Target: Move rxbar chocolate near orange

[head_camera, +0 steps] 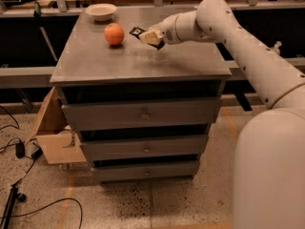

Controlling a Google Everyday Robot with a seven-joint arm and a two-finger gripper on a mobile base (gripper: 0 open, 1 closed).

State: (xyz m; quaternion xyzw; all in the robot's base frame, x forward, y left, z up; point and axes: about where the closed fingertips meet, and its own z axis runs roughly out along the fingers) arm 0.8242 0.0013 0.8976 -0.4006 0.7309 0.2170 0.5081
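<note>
Foreground right: white robot body (pixel 269 175). Its arm (pixel 248 51) reaches up and left over a grey three-drawer cabinet (pixel 143 114). On the floor at left are black cables (pixel 19 149), and an open cardboard box (pixel 55 137) sits against the cabinet's left side.

The rxbar chocolate (pixel 137 31) is in the gripper (pixel 151 37), over the rear middle of the cabinet top (pixel 143 63). Its long axis runs roughly left-right and is tilted, with the left end higher and farther back and the right end lower and nearer. The left end points at the orange (pixel 114 34). The wrapper is black with a small light marking at the left tip. Only the two ends show, since the pale fingers (pixel 148 36) cover the middle. A dark corner sticks out below and to the right of the fingers.

The gripper is clamped narrow across the bar's middle and holds nothing else. The bar is held clear of the surface, not touching the top.

The orange is round and smooth, and it sits on the cabinet top just left of the bar's left tip. It is near the bar but not touching it. Farther back at the rear left of the top is a shallow white bowl (pixel 101 11), well apart from the gripper.
</note>
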